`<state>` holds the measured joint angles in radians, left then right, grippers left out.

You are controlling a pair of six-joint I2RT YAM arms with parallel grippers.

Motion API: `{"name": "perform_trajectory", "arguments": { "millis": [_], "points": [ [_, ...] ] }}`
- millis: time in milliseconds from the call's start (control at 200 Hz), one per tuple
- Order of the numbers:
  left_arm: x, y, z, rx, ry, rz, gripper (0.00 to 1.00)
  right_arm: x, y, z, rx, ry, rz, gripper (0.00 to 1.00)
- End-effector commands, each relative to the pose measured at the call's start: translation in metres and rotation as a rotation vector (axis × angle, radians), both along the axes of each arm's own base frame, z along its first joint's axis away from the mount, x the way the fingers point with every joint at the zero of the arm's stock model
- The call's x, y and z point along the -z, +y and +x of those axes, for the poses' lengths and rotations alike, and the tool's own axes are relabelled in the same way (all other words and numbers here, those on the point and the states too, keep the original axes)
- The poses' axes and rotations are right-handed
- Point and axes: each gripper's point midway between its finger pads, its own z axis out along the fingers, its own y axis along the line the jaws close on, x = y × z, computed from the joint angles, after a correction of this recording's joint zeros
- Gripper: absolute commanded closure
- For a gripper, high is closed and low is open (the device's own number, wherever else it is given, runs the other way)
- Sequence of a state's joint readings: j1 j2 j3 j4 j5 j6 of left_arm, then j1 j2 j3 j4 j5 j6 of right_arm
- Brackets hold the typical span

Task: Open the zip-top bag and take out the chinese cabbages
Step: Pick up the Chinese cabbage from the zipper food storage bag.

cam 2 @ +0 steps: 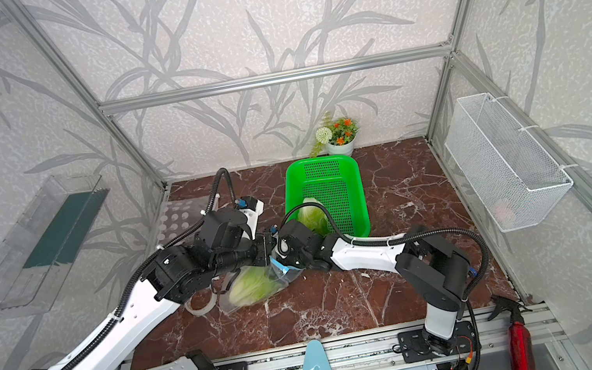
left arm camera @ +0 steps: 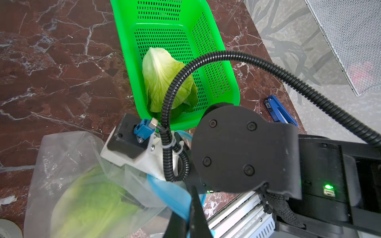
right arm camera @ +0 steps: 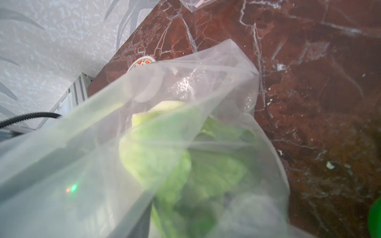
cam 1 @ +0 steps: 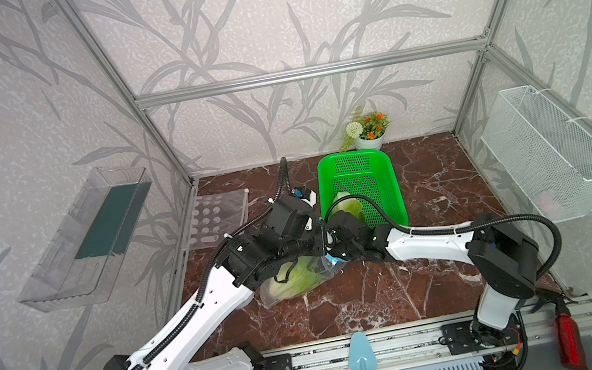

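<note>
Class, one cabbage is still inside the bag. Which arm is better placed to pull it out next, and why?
Right, probably. The right hand is at the open mouth of the bag, facing the cabbage inside. The left hand is shut on the bag's blue rim, so it should hold that.

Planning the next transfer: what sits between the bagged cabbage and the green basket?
The right arm's wrist camera mount sits between bagged cabbage and green basket, shown in the left wrist view.
</note>
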<state>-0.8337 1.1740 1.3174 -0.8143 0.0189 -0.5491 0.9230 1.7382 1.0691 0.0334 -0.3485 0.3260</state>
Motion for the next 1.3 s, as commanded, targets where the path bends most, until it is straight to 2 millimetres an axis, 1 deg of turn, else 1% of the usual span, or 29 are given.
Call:
{"name": "perform_trajectory", "arguments": {
  "millis": [0, 90, 145, 170, 175, 195, 295, 320, 365, 410, 450, 485, 600, 670, 720, 810, 860, 915, 970, 1110, 1235, 1295],
  "points": [
    [-0.026, 0.001, 0.009, -0.022, -0.096, -0.063, 1.00, 0.026, -0.009, -0.006, 0.026, 0.064, -0.062, 0.72],
    [-0.025, 0.005, 0.011, -0.036, -0.097, -0.054, 1.00, 0.016, -0.010, -0.004, 0.036, 0.044, -0.046, 1.00],
    [-0.022, 0.009, 0.013, -0.054, -0.099, -0.041, 1.00, 0.007, -0.011, -0.003, 0.042, 0.027, -0.036, 1.00],
    [-0.021, 0.012, 0.014, -0.066, -0.101, -0.032, 1.00, 0.007, -0.012, -0.003, 0.044, 0.024, -0.038, 1.00],
    [-0.020, 0.012, 0.015, -0.068, -0.102, -0.030, 1.00, 0.000, -0.012, -0.002, 0.045, 0.015, -0.027, 1.00],
    [-0.018, 0.015, 0.016, -0.078, -0.102, -0.020, 1.00, -0.010, -0.013, -0.002, 0.046, 0.000, -0.012, 1.00],
    [-0.004, 0.029, 0.028, -0.143, -0.089, 0.015, 0.99, -0.039, -0.020, -0.001, 0.057, -0.045, 0.033, 1.00],
    [-0.001, 0.032, 0.030, -0.161, -0.079, 0.016, 0.92, -0.047, -0.022, 0.000, 0.061, -0.059, 0.048, 1.00],
    [0.000, 0.036, 0.034, -0.180, -0.069, 0.010, 0.74, -0.060, -0.027, 0.000, 0.070, -0.084, 0.069, 1.00],
    [-0.005, 0.039, 0.037, -0.196, -0.078, 0.004, 0.59, -0.071, -0.033, 0.001, 0.083, -0.102, 0.086, 1.00],
    [-0.011, 0.042, 0.039, -0.205, -0.095, 0.002, 0.49, -0.077, -0.037, 0.002, 0.091, -0.113, 0.097, 1.00],
    [-0.017, 0.046, 0.039, -0.210, -0.112, 0.003, 0.46, -0.084, -0.042, 0.004, 0.103, -0.121, 0.109, 1.00],
    [-0.039, 0.065, 0.038, -0.255, -0.182, 0.013, 0.37, -0.098, -0.058, 0.010, 0.137, -0.130, 0.135, 1.00],
    [-0.042, 0.080, 0.037, -0.292, -0.200, 0.025, 0.32, -0.106, -0.066, 0.014, 0.157, -0.133, 0.158, 1.00],
    [-0.036, 0.093, 0.035, -0.330, -0.191, 0.050, 0.31, -0.112, -0.072, 0.017, 0.169, -0.138, 0.168, 1.00],
    [-0.014, 0.122, 0.028, -0.424, -0.127, 0.121, 0.31, -0.123, -0.084, 0.020, 0.184, -0.169, 0.158, 1.00],
    [-0.002, 0.138, 0.024, -0.485, -0.090, 0.143, 0.31, -0.125, -0.092, 0.022, 0.206, -0.191, 0.132, 1.00],
    [0.009, 0.149, 0.019, -0.527, -0.058, 0.127, 0.30, -0.125, -0.100, 0.025, 0.222, -0.213, 0.111, 1.00],
    [0.019, 0.147, 0.016, -0.533, -0.032, 0.057, 0.30, -0.124, -0.109, 0.028, 0.248, -0.217, 0.106, 1.00],
    [0.045, 0.128, 0.009, -0.513, 0.044, -0.155, 0.28, -0.122, -0.126, 0.035, 0.304, -0.200, 0.122, 1.00],
    [0.067, 0.110, -0.002, -0.450, 0.113, -0.295, 0.27, -0.122, -0.132, 0.039, 0.336, -0.198, 0.137, 1.00],
    [0.079, 0.105, -0.009, -0.429, 0.140, -0.333, 0.26, -0.120, -0.133, 0.041, 0.342, -0.194, 0.140, 1.00]
  ]
}}
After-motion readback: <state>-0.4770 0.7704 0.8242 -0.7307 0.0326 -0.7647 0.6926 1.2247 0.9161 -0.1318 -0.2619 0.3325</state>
